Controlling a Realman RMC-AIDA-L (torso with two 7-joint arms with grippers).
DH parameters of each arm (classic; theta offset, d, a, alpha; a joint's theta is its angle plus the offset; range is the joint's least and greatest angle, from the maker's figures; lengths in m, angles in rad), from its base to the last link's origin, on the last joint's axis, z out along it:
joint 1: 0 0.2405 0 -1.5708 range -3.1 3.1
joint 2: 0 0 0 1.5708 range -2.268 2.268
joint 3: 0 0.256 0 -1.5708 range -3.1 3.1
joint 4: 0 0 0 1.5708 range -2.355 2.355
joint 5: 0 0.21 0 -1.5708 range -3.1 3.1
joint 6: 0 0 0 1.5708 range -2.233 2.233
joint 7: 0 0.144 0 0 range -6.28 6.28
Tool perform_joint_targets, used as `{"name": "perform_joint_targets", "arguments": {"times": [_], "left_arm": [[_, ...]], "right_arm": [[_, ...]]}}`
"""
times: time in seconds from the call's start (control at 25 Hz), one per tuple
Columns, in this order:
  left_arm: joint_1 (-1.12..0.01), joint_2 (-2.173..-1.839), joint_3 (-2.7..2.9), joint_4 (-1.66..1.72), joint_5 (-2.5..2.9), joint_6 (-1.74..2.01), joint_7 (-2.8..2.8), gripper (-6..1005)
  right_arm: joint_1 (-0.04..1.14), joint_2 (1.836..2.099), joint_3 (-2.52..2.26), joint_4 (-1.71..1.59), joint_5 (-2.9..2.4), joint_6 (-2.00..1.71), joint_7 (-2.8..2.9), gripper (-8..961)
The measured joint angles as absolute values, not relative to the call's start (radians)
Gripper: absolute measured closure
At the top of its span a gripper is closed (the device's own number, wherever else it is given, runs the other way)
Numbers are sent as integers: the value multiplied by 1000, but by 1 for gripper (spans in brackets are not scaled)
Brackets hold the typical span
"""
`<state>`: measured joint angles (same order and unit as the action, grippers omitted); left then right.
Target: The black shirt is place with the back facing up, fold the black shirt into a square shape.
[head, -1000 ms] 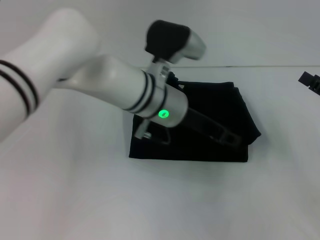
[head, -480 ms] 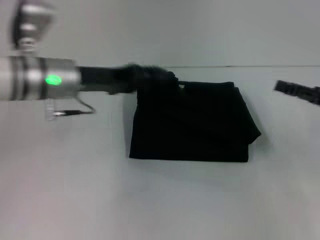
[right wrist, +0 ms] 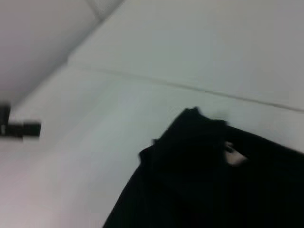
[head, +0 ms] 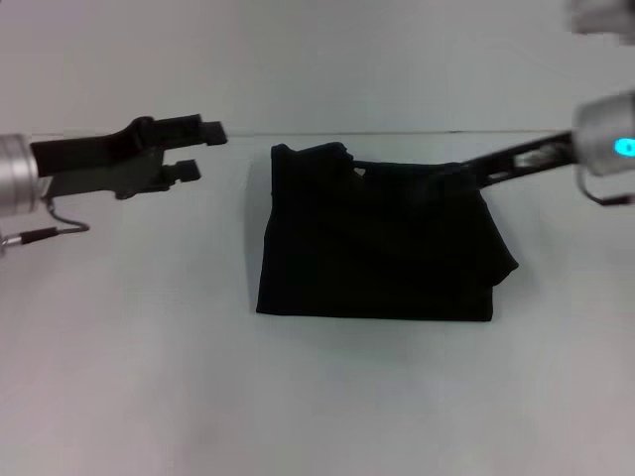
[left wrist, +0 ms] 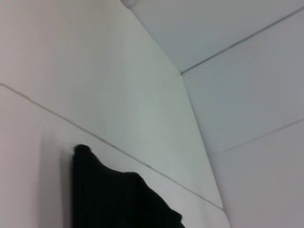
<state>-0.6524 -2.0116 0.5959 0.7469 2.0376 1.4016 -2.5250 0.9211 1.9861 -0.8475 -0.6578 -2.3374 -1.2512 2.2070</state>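
The black shirt [head: 377, 243] lies folded into a rough square on the white table [head: 149, 377], with its neckline at the far left corner. My left gripper [head: 193, 151] hovers to the left of the shirt, open and empty. My right gripper [head: 474, 171] reaches in from the right, and its dark tips blend into the shirt's far right corner. The shirt also shows in the left wrist view [left wrist: 109, 199] and in the right wrist view [right wrist: 213, 180]. The right wrist view also shows the left gripper [right wrist: 19, 128] far off.
The white table has a seam right behind the shirt. A thin cable [head: 50, 230] hangs below the left arm.
My left arm has swung off the shirt to the left, and its gripper now sits apart from the cloth. My right arm has come in from the right to the shirt's far right corner.
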Motion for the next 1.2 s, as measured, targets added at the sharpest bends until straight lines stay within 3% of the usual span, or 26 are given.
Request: {"name": "perform_joint_targets", "arguments": {"times": [0.28,0.4,0.84,1.12,1.2], "left_arm": [[-618,-2018,529,746,2036,1403,-2503,222],[-613,-2019,514,745,2035,1404,-2501,223],[-626,-2018,504,713,2000,1390,-2483,223],[-636,-2015,503,698,1997,1385,-2475,222],[-636,-2015,503,697,1997,1384,-2475,222]], "right_arm": [[1018,2076,-1111,-646,-2383,-1043,2143,277],[1028,2089,-1154,-630,-2393,-1002,2149,289],[1053,2097,-1259,-527,-2399,-896,2197,334],[1045,2088,-1279,-538,-2428,-852,2293,363],[1045,2088,-1277,-543,-2478,-847,2334,407]]}}
